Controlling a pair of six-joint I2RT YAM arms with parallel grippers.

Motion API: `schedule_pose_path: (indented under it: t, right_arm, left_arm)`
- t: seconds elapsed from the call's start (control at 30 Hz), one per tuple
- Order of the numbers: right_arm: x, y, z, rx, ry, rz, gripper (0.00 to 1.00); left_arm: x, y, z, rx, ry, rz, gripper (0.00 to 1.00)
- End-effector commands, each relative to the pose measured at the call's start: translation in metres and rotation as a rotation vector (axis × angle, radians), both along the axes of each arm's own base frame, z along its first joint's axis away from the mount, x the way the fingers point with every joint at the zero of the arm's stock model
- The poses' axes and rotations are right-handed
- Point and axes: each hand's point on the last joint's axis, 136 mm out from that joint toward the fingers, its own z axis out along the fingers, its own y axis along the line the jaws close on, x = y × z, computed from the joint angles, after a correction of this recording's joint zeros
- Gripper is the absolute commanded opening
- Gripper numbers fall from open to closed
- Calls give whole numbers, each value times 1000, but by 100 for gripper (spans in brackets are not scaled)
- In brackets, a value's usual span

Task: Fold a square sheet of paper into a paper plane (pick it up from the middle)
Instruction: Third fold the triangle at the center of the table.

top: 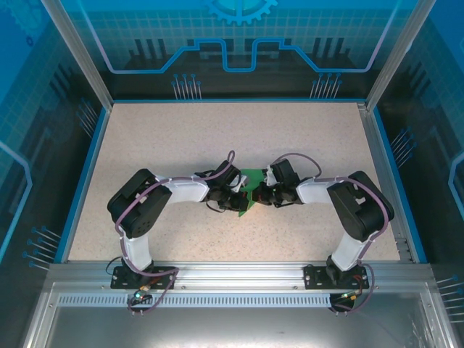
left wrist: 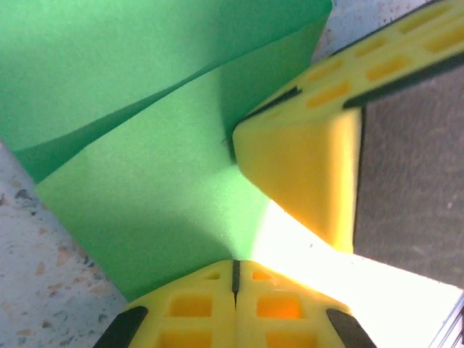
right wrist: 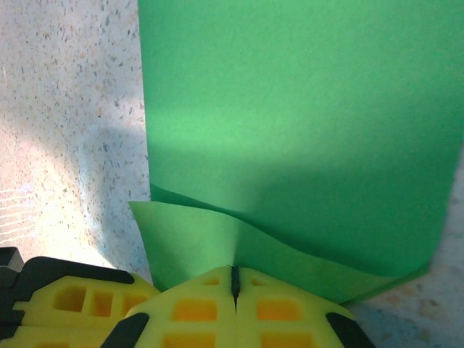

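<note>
table point(top: 181, 145): pale, speckled | strip point(top: 81, 174): blue, along the table's left, far and right sides | walls point(top: 145, 36): blue, a gear drawn on the far one | rail point(top: 239, 272): grey metal, near side

No text, numbers, labels or brand marks legible in any view. Only sign-like marking: pale-blue gear emblem point(top: 240, 9) printed at the top edge of the blue translucent back panel point(top: 145, 43), with a blue circuit-style line pattern point(top: 239, 56) under it. Neither carries lettering.
</note>
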Motion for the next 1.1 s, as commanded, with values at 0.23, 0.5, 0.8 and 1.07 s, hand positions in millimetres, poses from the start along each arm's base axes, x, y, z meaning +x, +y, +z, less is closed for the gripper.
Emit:
schedule_pose_path:
  t: [0.23, 0.5, 0.8, 1.07]
  right_arm:
    - [31, -55, -30, -191, 22, -122, 0]
    - [28, -61, -39, -220, 46, -124, 0]
    - [24, -64, -43, -231, 54, -121, 0]
    - [23, -63, -42, -223, 52, -113, 0]
  left_arm:
    - [-59, 57, -51, 249, 194, -20, 4]
    - [-66, 67, -44, 307, 174, -25, 4]
    - [-79, 78, -43, 363, 162, -26, 4]
    - [-94, 85, -46, 409, 162, -36, 4]
